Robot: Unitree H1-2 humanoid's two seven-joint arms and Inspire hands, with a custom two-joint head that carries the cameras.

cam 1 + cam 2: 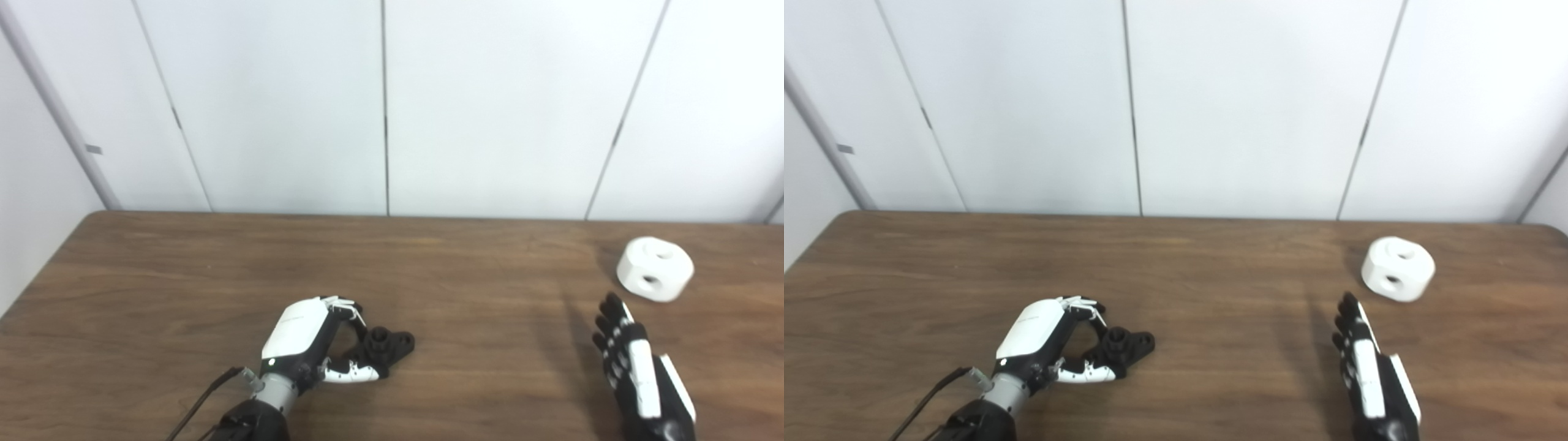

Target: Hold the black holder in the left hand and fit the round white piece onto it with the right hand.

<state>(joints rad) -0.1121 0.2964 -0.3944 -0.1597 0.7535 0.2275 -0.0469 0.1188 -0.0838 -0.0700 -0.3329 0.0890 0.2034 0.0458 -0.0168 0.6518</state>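
Gripping the black holder [384, 346], the left robot hand [306, 343]; right robot hand [637, 367] released near round white piece [654, 269].

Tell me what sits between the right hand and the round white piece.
Nothing: only bare wooden table separates the right hand from the round white piece. Both eye views show that gap, the hand's fingers stopping short of the piece.

the bench [184, 275] is dark brown with wood grain. the holder [387, 346] is black, the round piece [654, 269] plain white. the left robot hand [306, 343] is white-backed with black and white fingers; the right robot hand [637, 373] is black with white strips.
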